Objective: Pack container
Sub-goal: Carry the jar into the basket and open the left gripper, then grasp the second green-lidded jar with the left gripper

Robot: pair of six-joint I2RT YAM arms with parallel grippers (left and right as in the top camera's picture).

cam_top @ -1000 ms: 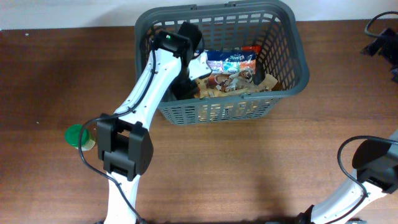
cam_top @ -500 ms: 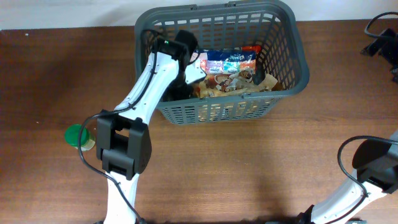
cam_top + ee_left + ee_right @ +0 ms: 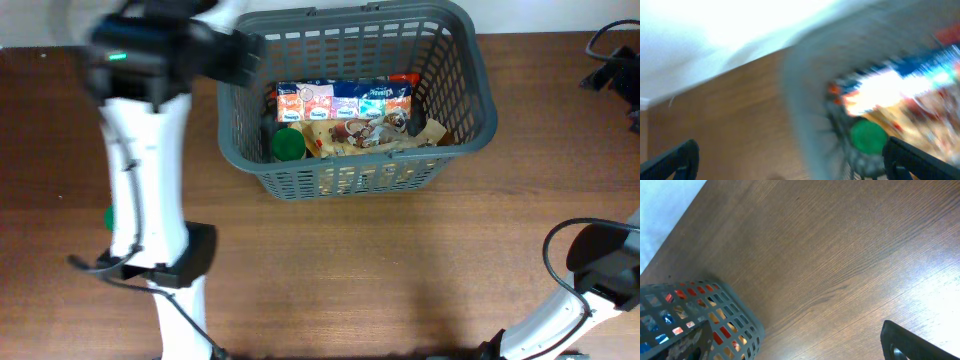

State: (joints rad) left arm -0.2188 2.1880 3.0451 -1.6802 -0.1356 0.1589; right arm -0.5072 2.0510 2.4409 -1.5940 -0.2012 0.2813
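Note:
The dark grey basket (image 3: 482,95) stands at the back of the table and holds snack packs (image 3: 345,101) and a green-lidded jar (image 3: 288,144) at its left end. My left gripper (image 3: 236,56) is blurred, raised above the basket's left rim. In the left wrist view it is open and empty (image 3: 790,162), with the blurred basket wall (image 3: 805,100) and the jar (image 3: 868,137) below it. My right gripper (image 3: 612,66) is at the far right, away from the basket. It is open and empty over bare wood (image 3: 800,345), with a basket corner (image 3: 715,315) at the lower left.
A second green-lidded jar (image 3: 108,218) stands on the table at the left, mostly hidden behind my left arm. The wooden table (image 3: 400,260) stretches in front of the basket. A white wall edge runs behind the basket.
My left gripper has come up out of the basket and swung left and higher. The green-lidded jar it covered now stands uncovered in the basket's left end. The right arm has not moved.

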